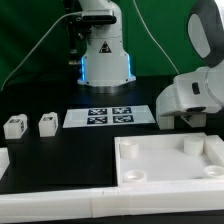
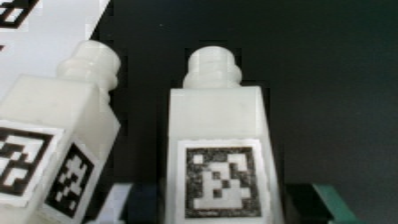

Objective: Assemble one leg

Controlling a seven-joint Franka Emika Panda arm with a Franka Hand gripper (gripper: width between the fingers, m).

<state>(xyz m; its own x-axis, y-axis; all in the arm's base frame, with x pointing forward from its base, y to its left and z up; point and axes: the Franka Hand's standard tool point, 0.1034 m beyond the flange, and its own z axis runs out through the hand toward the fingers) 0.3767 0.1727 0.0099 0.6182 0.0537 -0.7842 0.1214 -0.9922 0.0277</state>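
Observation:
In the wrist view a white leg [image 2: 217,110] with a black-and-white tag stands between my gripper's [image 2: 228,205] dark fingers [image 2: 139,202], its rounded peg pointing away. Narrow dark gaps show on both sides of it, so the jaws are open around it and not touching. A second tagged leg [image 2: 63,115] lies close beside it. In the exterior view my gripper [image 1: 181,119] is low behind the white tray [image 1: 128,150] at the exterior view's right, and it partly hides these two legs. Two more small tagged legs [image 1: 14,125] [image 1: 46,123] stand at the exterior view's left.
The marker board [image 1: 110,116] lies on the black table in the middle. The tray has round corner sockets [image 1: 184,147]. A white strip [image 1: 60,205] runs along the front edge. The arm's base [image 1: 105,55] stands at the back.

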